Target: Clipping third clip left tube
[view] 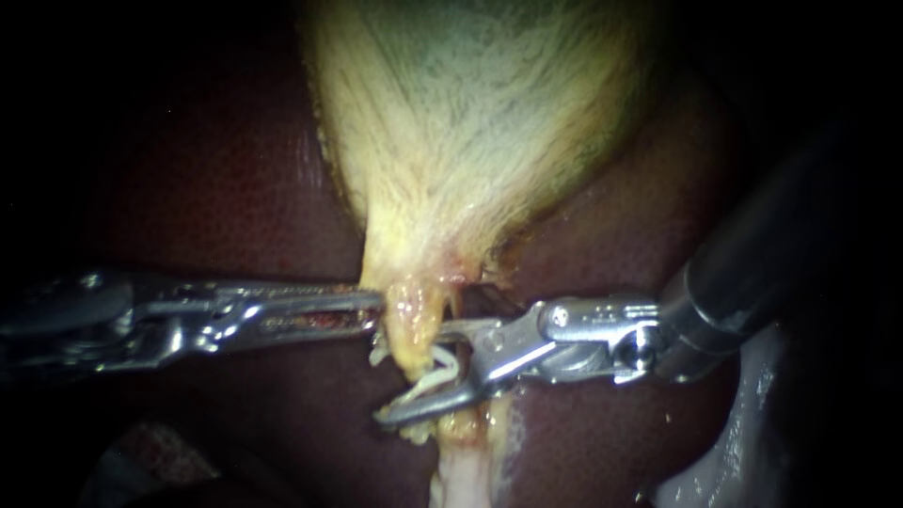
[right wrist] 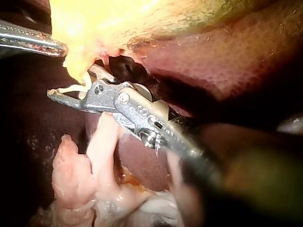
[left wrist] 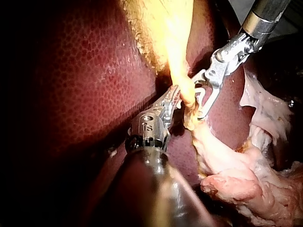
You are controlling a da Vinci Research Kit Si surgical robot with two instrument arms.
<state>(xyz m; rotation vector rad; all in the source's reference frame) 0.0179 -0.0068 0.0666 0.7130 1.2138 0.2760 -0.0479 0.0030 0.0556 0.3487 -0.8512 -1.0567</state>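
Observation:
The pale yellow-green gallbladder [view: 470, 122] narrows to a neck, and a yellowish tube [view: 417, 337] runs down from it. My left instrument [view: 374, 311] comes in level from the left, its jaws shut on the side of the gallbladder's neck [left wrist: 182, 92]. My right instrument [view: 414, 373] reaches in from the right with its jaws open, one on each side of the tube. A thin white clip [view: 440, 365] shows between them against the tube. The right wrist view shows the same open jaws [right wrist: 71, 81] astride the tube's yellow end, with the left instrument [right wrist: 33, 41] beyond them.
Dark red liver [view: 216, 188] lies on both sides of the gallbladder. Pale pink loose tissue [left wrist: 246, 175] hangs below the tube. The right instrument's dark shaft [view: 771, 254] crosses the upper right.

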